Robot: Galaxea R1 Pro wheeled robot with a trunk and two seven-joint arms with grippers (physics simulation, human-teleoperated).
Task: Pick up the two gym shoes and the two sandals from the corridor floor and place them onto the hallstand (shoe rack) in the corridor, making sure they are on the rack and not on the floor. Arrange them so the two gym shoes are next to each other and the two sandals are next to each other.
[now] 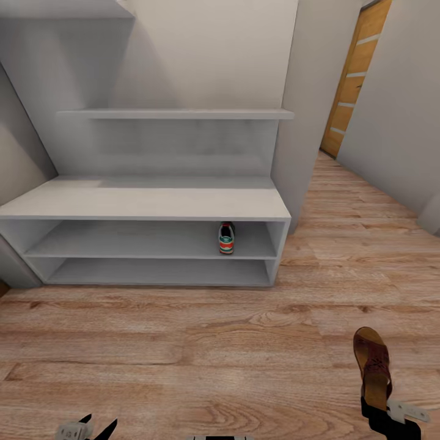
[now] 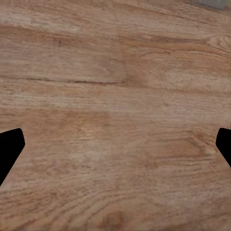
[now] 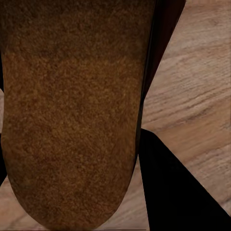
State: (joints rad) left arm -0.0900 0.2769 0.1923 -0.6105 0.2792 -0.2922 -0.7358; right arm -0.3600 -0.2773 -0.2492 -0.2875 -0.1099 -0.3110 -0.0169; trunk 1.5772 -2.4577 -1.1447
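Right gripper [image 1: 384, 410] was closed on the heel end of a sandal [image 1: 371, 362], long axis pointing ahead toward the hallstand [image 1: 146, 205]. The rack lay forward and left of that arm, well apart. One gym shoe [image 1: 227, 238] sat on the upper tier. Left gripper [image 1: 91, 428] was open, empty, over the floor [image 1: 183, 342].

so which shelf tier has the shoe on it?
The upper open tier of the hallstand, right end: one gym shoe sits there. The lower tier holds no shoe.

Soft even light, faint shadows, slight blur
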